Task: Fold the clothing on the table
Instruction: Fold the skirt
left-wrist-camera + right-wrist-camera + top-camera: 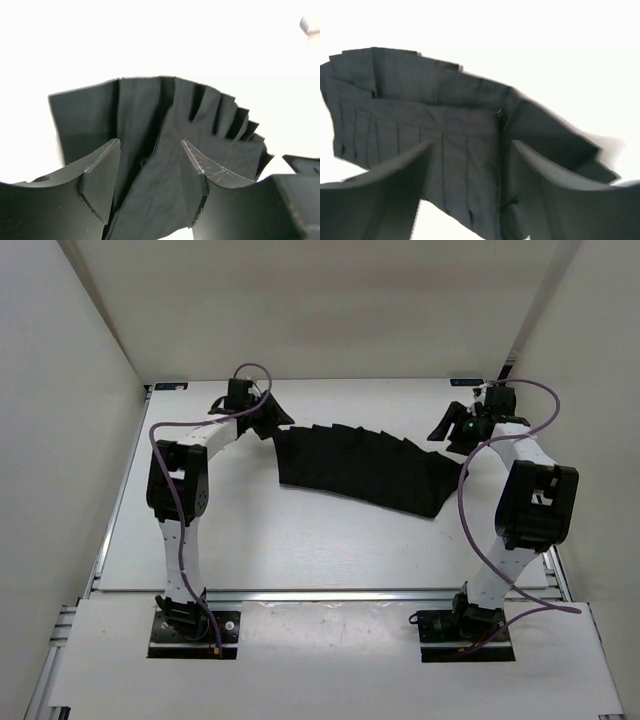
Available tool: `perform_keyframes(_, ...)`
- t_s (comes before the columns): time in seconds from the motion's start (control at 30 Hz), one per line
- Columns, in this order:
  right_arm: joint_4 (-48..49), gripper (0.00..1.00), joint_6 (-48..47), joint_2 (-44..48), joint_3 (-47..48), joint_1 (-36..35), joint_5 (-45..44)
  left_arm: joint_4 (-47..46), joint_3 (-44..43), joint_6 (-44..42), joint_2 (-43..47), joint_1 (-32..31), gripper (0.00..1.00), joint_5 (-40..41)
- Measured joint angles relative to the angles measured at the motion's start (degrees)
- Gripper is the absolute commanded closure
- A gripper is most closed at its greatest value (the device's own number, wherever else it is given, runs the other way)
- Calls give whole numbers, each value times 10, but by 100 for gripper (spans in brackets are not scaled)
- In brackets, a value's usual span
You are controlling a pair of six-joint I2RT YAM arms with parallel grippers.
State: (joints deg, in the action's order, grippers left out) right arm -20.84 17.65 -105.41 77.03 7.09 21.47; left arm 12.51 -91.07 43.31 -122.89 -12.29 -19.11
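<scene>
1. white table [300,550] edged by silver rails, between pale walls.
2. black pleated clothing [360,468] lies spread across the far middle, between both grippers.
3. left gripper [272,422], fingers apart, at its left end; right gripper [447,426], fingers apart, at its right end.

We see the clothing [360,465] as soft, matt black cloth. The table [300,540] looks smooth, matt white, with silver metal rails [330,594]; the left gripper [150,141] has dull black, finely scratched fingers [200,172].
</scene>
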Motion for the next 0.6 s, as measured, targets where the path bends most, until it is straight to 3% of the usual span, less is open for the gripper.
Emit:
perform_keyframes(0.13, -14, 20, -11, 40, 6, 3, -35, -8, 1, 2, 32, 38, 41, -7)
perform_keyframes(0.27, -30, 21, -10, 123, -27, -1, -65, -71, 84, 40, 106, 70, 52, -54)
perform_keyframes(0.47, -39, 21, 20, 249, -162, 1, -84, -148, 163, 77, 122, 31, 53, -113)
perform_keyframes(0.53, -44, 21, 36, 274, -212, 9, -80, -155, 171, 83, 107, 10, 59, -123)
perform_keyframes(0.57, -44, 21, 45, 284, -237, 14, -76, -158, 173, 86, 97, 0, 68, -129)
perform_keyframes(0.6, -46, 22, 50, 291, -258, 19, -73, -160, 173, 88, 87, -9, 87, -131)
